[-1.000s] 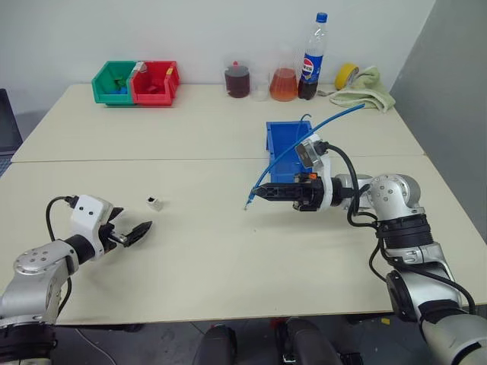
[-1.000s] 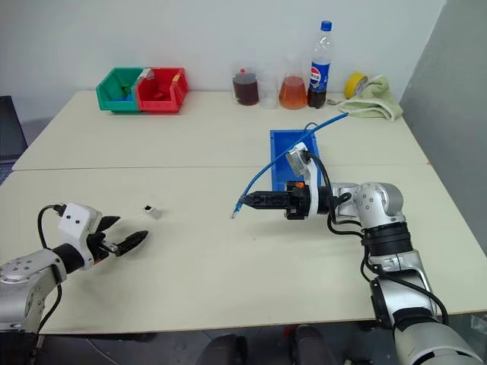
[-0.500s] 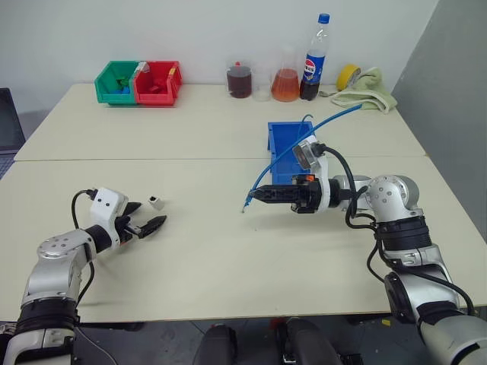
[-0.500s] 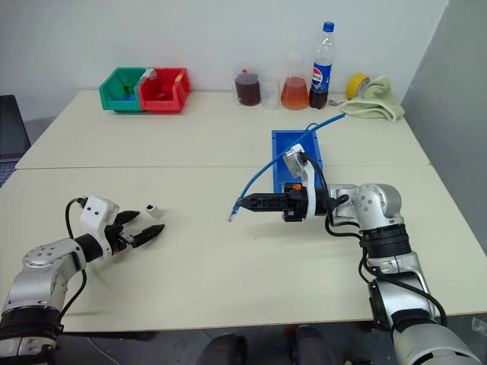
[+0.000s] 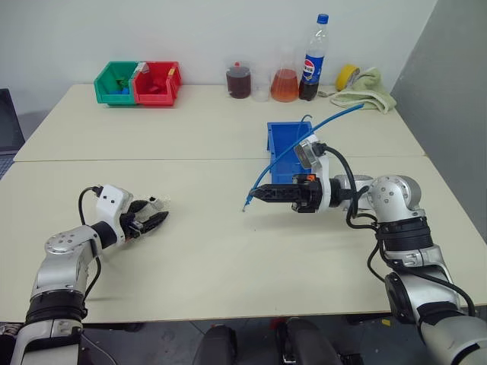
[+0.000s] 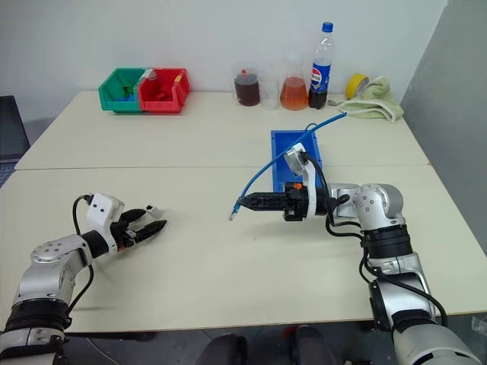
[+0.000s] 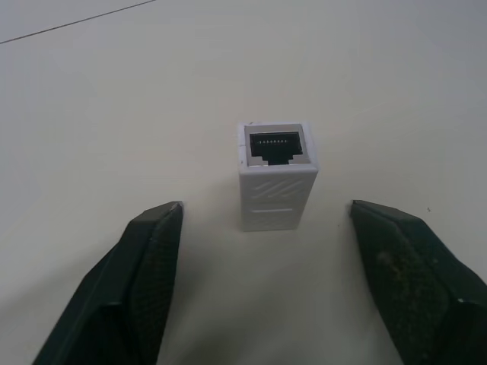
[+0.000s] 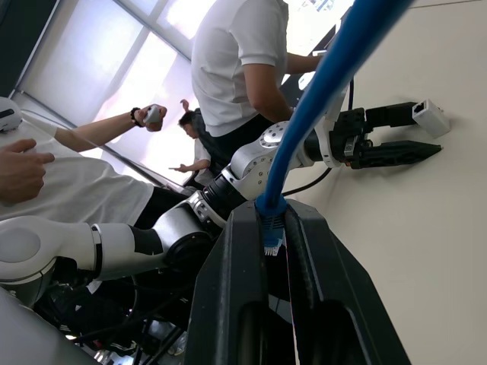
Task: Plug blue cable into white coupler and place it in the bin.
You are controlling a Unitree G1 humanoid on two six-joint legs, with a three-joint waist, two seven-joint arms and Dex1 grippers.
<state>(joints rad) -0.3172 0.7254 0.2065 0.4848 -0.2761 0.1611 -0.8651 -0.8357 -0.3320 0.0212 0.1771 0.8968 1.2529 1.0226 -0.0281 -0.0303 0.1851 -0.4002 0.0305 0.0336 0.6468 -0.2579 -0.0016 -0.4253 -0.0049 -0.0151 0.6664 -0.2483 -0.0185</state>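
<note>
1. Two steps of the task are still undone, as far as the pictures let me judge: the blue cable [image 5: 304, 143] is not plugged into the white coupler [image 7: 277, 176], and nothing has gone into the blue bin [image 6: 279, 144].
2. What looks done: the right gripper [image 5: 259, 195] has its jaws pressed together on the cable close behind the plug, so the plug tip [image 5: 246, 205] pokes out just past the jaw tips and hangs above the worktop [image 5: 213, 251].
3. Behind those jaws the cable arcs up and away over the bin, which sits just behind the right gripper.
4. The left gripper [image 7: 278, 266] has its jaws spread, one on each side of the coupler; the coupler stands on the worktop between them, a little ahead of the tips, touching neither.
5. Its socket face points up, contacts visible.
6. Left to do, in my judgement: pinch the coupler, bring it to the plug, mate them, then drop the pair in the bin.
7. Hard to make out: in the head views the coupler is partly masked by the left jaws, and the cable's far end runs toward the cloth [image 5: 369, 87], where I cannot tell how it ends.
</note>
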